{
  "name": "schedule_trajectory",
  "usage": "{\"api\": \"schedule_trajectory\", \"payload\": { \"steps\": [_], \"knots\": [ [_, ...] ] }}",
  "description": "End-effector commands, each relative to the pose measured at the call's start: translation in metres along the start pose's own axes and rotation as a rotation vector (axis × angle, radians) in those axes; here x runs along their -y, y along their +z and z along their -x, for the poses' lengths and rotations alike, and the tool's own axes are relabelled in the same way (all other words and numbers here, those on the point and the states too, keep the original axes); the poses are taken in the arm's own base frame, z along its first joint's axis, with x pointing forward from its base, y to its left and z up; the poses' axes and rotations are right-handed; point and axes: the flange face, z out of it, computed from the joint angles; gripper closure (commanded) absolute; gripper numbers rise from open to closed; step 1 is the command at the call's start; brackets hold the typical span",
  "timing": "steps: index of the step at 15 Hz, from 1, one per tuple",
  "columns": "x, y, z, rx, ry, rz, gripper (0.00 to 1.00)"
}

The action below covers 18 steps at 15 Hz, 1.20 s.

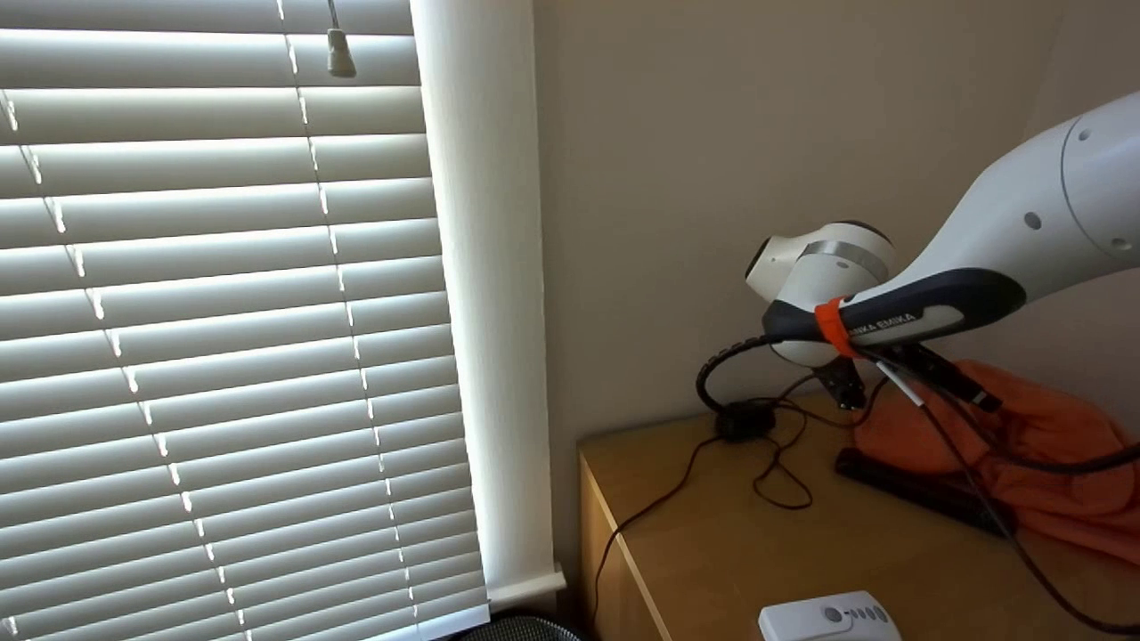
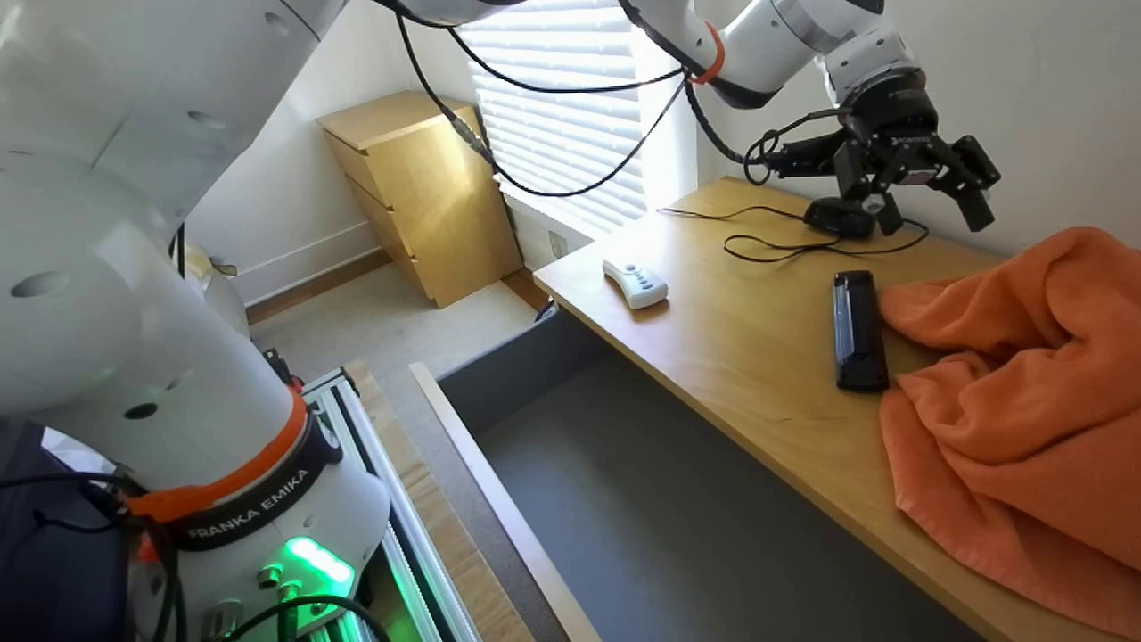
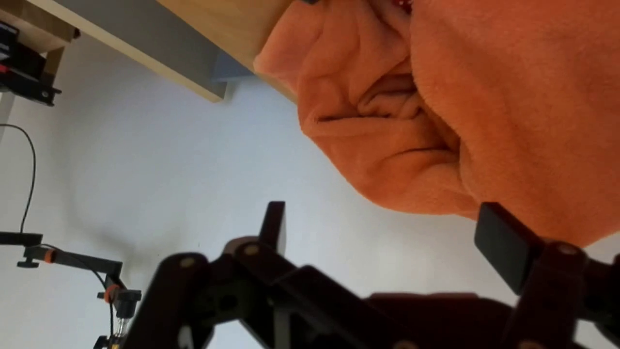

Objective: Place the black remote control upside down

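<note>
Robot arm (image 2: 774, 46) stretched over dresser (image 2: 740, 348), wrist (image 2: 866, 61) bent, claw (image 2: 930, 212) tilted, spread wide, holding nothing, black remote (image 2: 859, 332) beside orange cloth (image 2: 1025, 428)

Window blinds (image 1: 223, 320), a wooden dresser (image 2: 441, 196) and orange cloth (image 2: 1025, 410) suggest a home.

The light wooden top (image 2: 740, 348) carries a white remote (image 2: 636, 283) and, well apart from it, the black remote control (image 2: 860, 332) just beside a rumpled orange cloth (image 2: 1025, 401); a small black object (image 2: 833, 218) with a thin looping cable (image 2: 768, 260) also rests there
</note>
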Motion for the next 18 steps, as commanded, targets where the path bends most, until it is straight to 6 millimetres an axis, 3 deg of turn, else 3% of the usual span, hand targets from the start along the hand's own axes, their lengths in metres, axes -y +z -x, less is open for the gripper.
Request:
{"api": "schedule_trajectory", "payload": {
  "steps": [1,8,18],
  "knots": [
    [-0.008,-0.006,-0.019,0.191,-0.02,-0.006,0.0],
    [-0.019,-0.01,-0.024,0.548,0.027,-0.074,0.0],
    [-0.05,0.033,-0.045,1.012,0.114,-0.162,0.0]
  ]
}}
